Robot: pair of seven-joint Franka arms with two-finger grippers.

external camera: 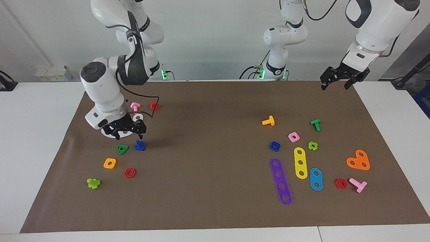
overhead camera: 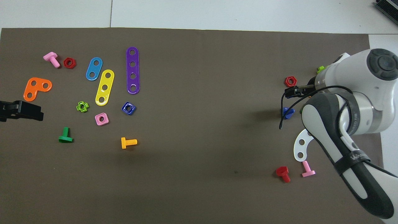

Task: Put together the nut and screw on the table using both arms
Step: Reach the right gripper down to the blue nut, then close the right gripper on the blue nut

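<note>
At the right arm's end of the tabletop [external camera: 215,208], the screw [external camera: 139,145] lies on the brown mat just beside a green triangular nut [external camera: 122,149], with the right tool [external camera: 128,133] moving towards it, still well above the table, fingers apart and holding nothing. The nut [external camera: 274,146] lies well apart from it toward the left arm's end, beside a pink square nut [external camera: 293,136] and near the end of a purple four-hole strip [external camera: 281,180]. The facing view shows the whole cluster under the right arm: the green triangular nut, an orange square nut [external camera: 110,163], a red hex nut [external camera: 129,172] and a lime piece [external camera: 93,183]; from overhead the arm's bulk hides most of these, leaving only part of the screw [overhead camera: 288,112] and the red hex nut [overhead camera: 290,81] clear. The overhead view shows a white curved plate [overhead camera: 301,147], which the right tool largely covers in the facing view. Lettering runs along the right arm's dark sleeve overhead, but it cannot be read in full. The left tool [external camera: 337,78] waits raised over the middle of the mat's edge at the left arm's end, fingers apart and empty. Around the nut lie an orange T-bolt [external camera: 268,121], a green T-bolt [external camera: 315,124], a yellow strip [external camera: 300,162], a blue strip [external camera: 315,179] and an orange angled plate [external camera: 358,160].
</note>
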